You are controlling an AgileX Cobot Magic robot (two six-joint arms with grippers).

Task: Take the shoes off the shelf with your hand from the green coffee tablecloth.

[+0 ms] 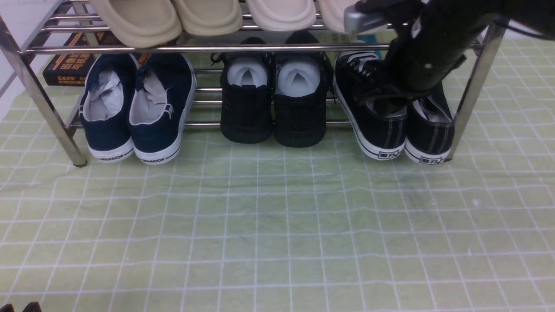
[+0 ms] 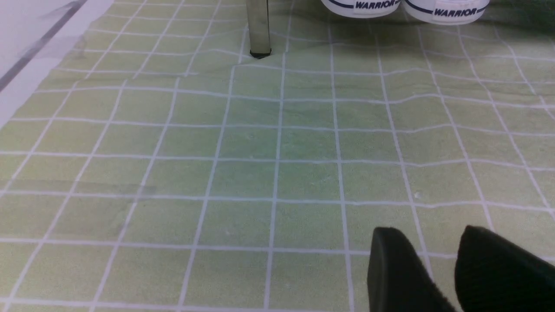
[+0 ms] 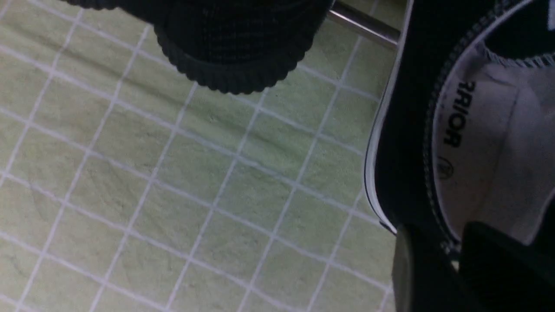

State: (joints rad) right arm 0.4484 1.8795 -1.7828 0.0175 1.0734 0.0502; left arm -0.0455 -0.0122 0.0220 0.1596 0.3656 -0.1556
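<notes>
My right gripper [image 1: 383,106] reaches down from the upper right into the shoes [image 1: 386,134], the black canvas pair with white laces and striped white soles. They sit at the right end of the shelf's [image 1: 130,49] lower tier, heels toward me and low at the shelf's front edge, next to its right front leg. I am at the shoe of the pair that stands nearer the middle of the shelf. In my right wrist view the gripper [image 3: 446,234] has its two fingers [image 3: 498,268] a little apart at the heel. One is outside the black canvas and the other over the grey insole, with the stitched collar between them. I cannot tell whether they pinch the collar or only straddle it. The black mesh shoes [image 1: 273,112] stand at the middle of that tier, just beside my target, and the navy slip-ons [image 1: 134,112] are at the left end. Beige slippers [image 1: 208,17] fill the top tier, and some books [image 1: 65,65] lie behind the shelf's left end. The shelf stands along the far edge of the green coffee tablecloth [image 1: 277,225]. My left gripper [image 1: 19,308] hangs low at the cloth's near left corner, its fingers [image 2: 399,277] narrowly parted over bare cloth and holding nothing, well apart from the shelf's left front leg [image 2: 259,26].
</notes>
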